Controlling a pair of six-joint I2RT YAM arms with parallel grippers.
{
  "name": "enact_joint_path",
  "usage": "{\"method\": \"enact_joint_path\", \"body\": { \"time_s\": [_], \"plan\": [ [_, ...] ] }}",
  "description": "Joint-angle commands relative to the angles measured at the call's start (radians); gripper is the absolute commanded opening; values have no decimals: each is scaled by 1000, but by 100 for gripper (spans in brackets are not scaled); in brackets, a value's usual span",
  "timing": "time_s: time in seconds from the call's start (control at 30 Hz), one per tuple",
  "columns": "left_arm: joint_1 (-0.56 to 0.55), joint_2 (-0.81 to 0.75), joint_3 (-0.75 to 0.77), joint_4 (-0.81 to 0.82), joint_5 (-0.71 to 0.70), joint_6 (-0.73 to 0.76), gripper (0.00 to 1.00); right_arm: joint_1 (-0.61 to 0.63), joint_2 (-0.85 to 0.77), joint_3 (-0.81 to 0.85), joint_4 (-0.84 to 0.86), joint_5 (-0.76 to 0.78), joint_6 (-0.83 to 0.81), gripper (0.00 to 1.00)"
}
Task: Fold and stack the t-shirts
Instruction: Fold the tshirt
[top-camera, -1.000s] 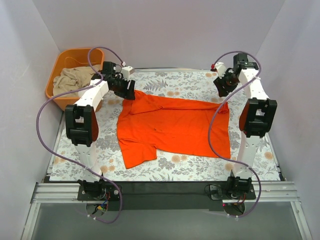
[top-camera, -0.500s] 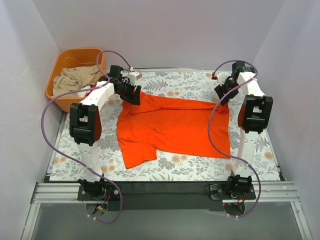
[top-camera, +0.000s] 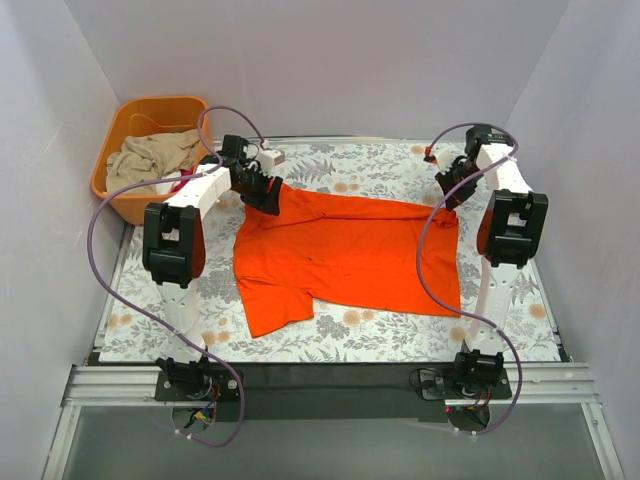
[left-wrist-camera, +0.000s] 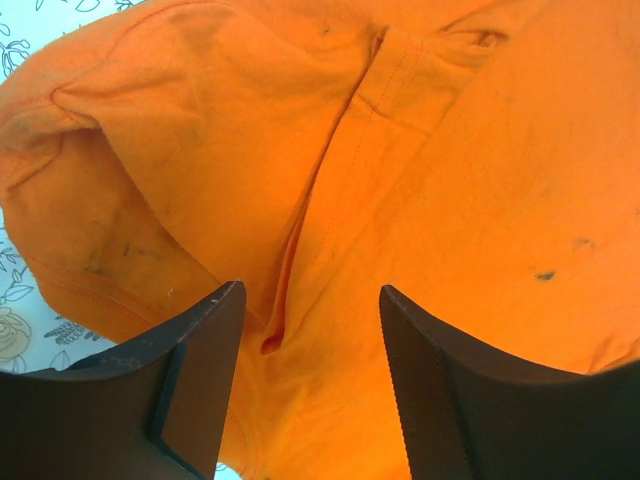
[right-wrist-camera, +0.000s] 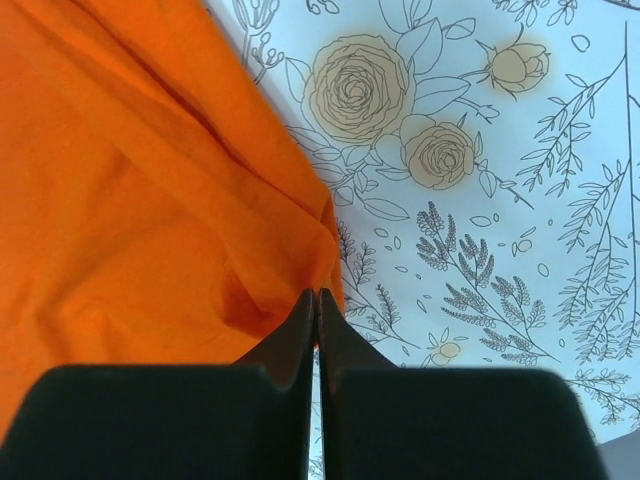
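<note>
Floral tablecloth (top-camera: 350, 165) has the orange shirt (top-camera: 350, 255) spread flat dead centre, with a tub (top-camera: 120, 125) of beige cloth (top-camera: 150, 158) off at 10 o'clock. Left gripper (top-camera: 262, 192) sits at the shirt's 11 o'clock corner, jaws apart over the fabric. Right gripper (top-camera: 447, 195) at 1 o'clock is pinched tight on the shirt's corner.

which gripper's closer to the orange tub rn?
Left. The left gripper hangs open over the far-left corner of the orange t-shirt, just right of the orange tub. The right gripper is on the opposite side, pinching the shirt's far-right corner.
</note>
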Motion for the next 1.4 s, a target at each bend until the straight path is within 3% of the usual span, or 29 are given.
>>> {"method": "enact_joint_path", "body": {
  "time_s": [0.0, 0.17, 0.43, 0.53, 0.67, 0.7, 0.8, 1.1, 1.23, 1.37],
  "plan": [
    [-8, -34, -6, -18, -1, 95, 51, -6, -107, 4, -33, -60, -34, 1],
    [-26, -11, 0, -67, -47, 185, 50, -6, -120, 26, -35, -65, -54, 1],
    [-34, 38, 10, -64, -84, 197, 50, 2, -159, 13, -43, -49, -160, 1],
    [-39, 46, 13, -66, -87, 198, 44, 20, -196, -17, -41, -37, -247, 1],
    [-39, 50, 13, -67, -96, 194, 22, 42, -242, -94, -38, -25, -319, 1],
    [-39, 50, 14, -70, -100, 192, 13, 43, -244, -99, -37, -14, -319, 1],
    [-37, 43, 39, -90, -97, 185, 0, 43, -230, -79, -33, 7, -313, 1],
    [-36, -5, 108, -3, -107, 154, 0, 42, -153, 45, 52, 61, -267, 1],
    [-34, -34, 94, 187, -193, 111, 0, 39, -149, 70, 172, 92, -237, 1],
    [-31, -34, 144, 259, -225, 93, 0, 37, -164, 69, 279, 93, -244, 1]
  ]
}}
